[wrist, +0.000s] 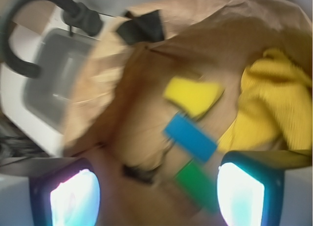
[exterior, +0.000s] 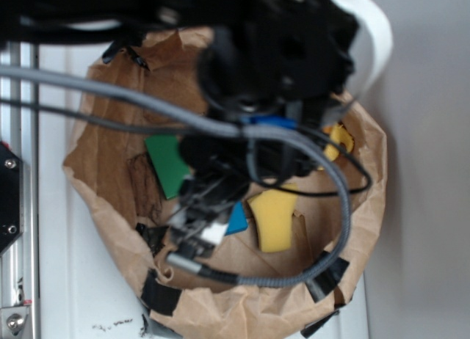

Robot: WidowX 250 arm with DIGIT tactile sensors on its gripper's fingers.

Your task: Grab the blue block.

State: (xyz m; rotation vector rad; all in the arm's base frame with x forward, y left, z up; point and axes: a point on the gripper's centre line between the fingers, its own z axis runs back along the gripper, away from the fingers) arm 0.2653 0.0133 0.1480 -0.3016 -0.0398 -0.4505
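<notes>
Blue block (wrist: 190, 136) lies flat on the paper bag (wrist: 146, 89) floor, wedged between yellow sponge (wrist: 192, 96) and green block (wrist: 196, 184), while the gripper (wrist: 156, 192) hovers above it, jaws wide, holding nothing.

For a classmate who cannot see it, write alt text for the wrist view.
A blue block lies on the crumpled brown paper bag between a yellow sponge above it and a green block below it. The open gripper has its two fingers framing the bottom of the blurred picture, holding nothing. A yellow cloth sits bunched at the right.
</notes>
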